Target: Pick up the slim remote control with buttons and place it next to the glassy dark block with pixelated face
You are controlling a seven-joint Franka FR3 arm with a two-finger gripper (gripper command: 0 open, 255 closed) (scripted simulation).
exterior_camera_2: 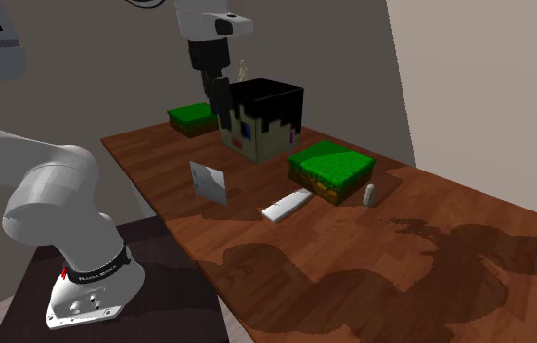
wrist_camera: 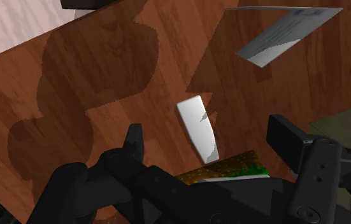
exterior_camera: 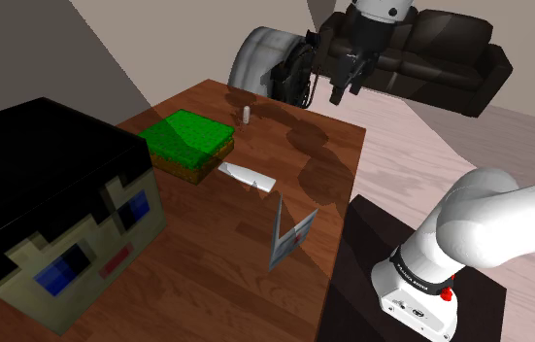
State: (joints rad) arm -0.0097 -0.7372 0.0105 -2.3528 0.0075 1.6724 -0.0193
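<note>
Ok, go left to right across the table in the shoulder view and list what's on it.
Face block → grass block → remote → upright panel. The small bottle is left out, since it lines up with the remote.

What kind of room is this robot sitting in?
Probably a living room: there is a dark brown sofa, a pale plank floor, and a reddish-brown wooden table standing near the sofa.

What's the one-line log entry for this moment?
gripper: open, high above table | remote control: flat on table, not held | pixel-faced block: on table
</note>
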